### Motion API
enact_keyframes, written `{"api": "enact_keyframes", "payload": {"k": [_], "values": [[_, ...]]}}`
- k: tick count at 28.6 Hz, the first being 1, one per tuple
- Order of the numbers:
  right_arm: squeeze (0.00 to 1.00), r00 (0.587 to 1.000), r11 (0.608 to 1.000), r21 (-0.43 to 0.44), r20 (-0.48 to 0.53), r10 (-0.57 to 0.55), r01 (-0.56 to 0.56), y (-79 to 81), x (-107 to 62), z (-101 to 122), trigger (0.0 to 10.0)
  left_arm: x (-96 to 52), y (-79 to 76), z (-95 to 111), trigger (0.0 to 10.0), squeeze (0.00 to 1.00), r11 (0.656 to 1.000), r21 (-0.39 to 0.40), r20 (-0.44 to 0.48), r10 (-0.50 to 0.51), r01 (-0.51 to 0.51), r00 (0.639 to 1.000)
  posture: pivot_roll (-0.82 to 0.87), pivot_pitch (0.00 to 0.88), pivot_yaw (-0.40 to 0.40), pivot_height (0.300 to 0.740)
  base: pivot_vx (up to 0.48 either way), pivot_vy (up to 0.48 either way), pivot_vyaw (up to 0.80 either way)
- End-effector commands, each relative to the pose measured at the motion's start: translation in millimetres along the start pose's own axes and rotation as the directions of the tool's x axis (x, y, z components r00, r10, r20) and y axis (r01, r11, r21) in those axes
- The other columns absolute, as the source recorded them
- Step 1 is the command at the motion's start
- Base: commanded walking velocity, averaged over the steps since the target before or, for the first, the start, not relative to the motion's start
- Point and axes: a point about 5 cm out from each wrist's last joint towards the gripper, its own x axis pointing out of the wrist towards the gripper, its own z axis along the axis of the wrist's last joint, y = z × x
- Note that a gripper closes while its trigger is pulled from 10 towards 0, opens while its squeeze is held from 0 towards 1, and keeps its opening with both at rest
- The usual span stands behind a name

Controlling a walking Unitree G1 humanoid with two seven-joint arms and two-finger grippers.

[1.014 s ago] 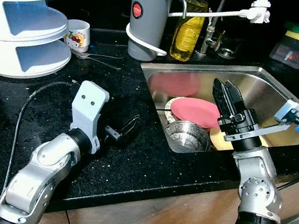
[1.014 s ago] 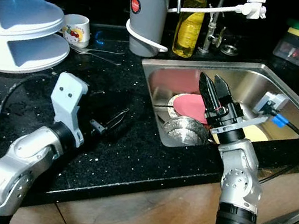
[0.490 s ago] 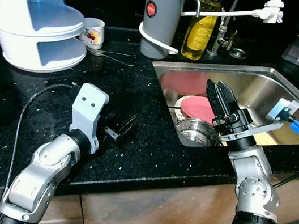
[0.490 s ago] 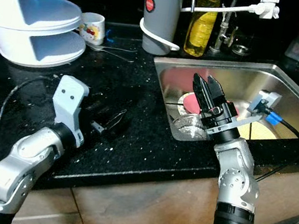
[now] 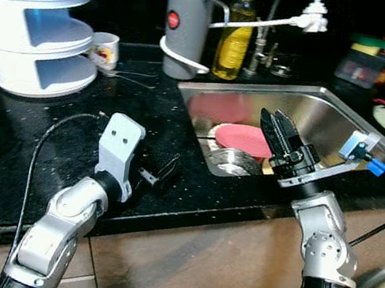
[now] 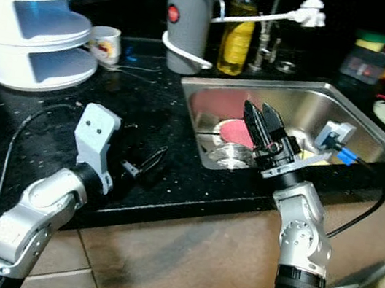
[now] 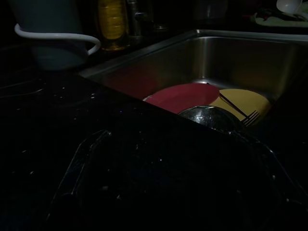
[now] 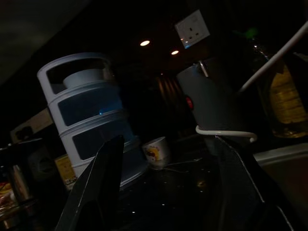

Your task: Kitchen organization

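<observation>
1. Your right gripper (image 5: 276,122) has its two black fingers spread a little, tips apart and pointing up, with nothing between them. It hangs above the near edge of the sink (image 5: 346,110), over the dishes but touching none.
2. Your left gripper (image 5: 166,169) hovers low over the black counter (image 5: 46,134), just left of the sink. Its fingers are dark against the stone, but they stand open and hold nothing.
3. Over the last second the whole view has shifted and drawn back, so the camera moved, not the dishes. Relative to the sink, your right gripper sits about where it was, above the same plates.
4. Nothing has been picked up or put down in that second, so the sorting stands where it stood.
5. The dishes lie in the sink: a red plate (image 5: 241,137), a steel bowl (image 5: 232,162) just in front of it, and a yellow plate (image 7: 243,103) with a fork (image 7: 238,109) on it.
</observation>
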Motion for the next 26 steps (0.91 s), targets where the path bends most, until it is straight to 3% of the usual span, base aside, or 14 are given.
{"api": "enact_keyframes", "payload": {"k": [1, 6, 26], "values": [[0.0, 1.0, 1.0, 0.01, -0.012, -0.004, 0.005, -0.2, -2.3, -2.6, 10.0, -1.1, -1.7, -4.3, 10.0, 0.0, 1.0, 0.001, -0.009, -0.005, 0.005, 1.0, 0.08, 0.0, -0.05, 0.74, 0.0, 0.0, 0.0], [0.0, 1.0, 1.0, 0.019, -0.016, 0.0, 0.001, -2.2, -8.3, -1.5, 10.0, -2.0, -3.2, -4.5, 10.0, 0.0, 1.0, 0.0, -0.009, -0.01, 0.01, 1.0, 0.08, 0.0, -0.048, 0.74, 0.0, 0.0, 0.0], [0.0, 0.999, 0.999, 0.032, -0.048, 0.011, -0.009, 1.2, -11.5, -9.9, 10.0, -2.4, -4.6, -3.9, 10.0, 0.0, 1.0, 0.003, -0.011, -0.018, 0.018, 1.0, 0.08, 0.0, -0.047, 0.74, -0.259, 0.0, 0.0]]}}
